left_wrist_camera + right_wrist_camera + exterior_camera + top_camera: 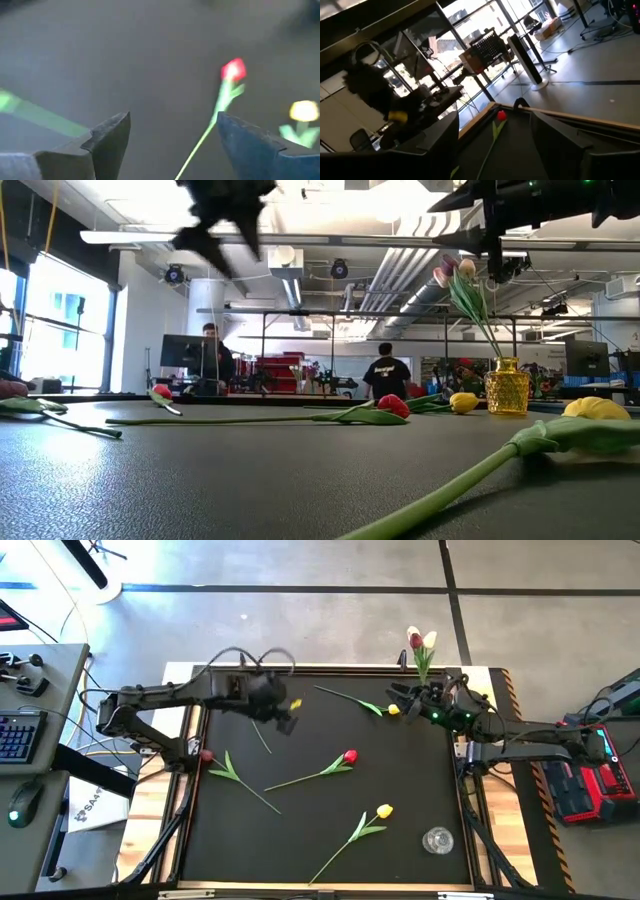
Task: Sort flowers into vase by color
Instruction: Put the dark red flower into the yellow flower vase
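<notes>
My left gripper (287,718) hangs open above the table's far left part; its fingers stand wide apart in the left wrist view (172,145). A yellow marking shows on it, and a green stem (260,736) runs under it. My right gripper (403,698) is open and empty (495,150) at the far right. It is above a yellow tulip (393,710) that lies flat on the mat. An amber vase (507,387) holds a dark red and a cream tulip (420,640). My left gripper is open. A blurred green stem (35,114) ends at the outer side of one finger (107,137). I cannot tell whether that finger touches it.
A red tulip (349,756) lies mid-table, another red one (207,755) at the left edge, and a yellow one (384,811) toward the near side. A clear glass vase (437,840) stands at the near right. People stand in the room beyond (385,370).
</notes>
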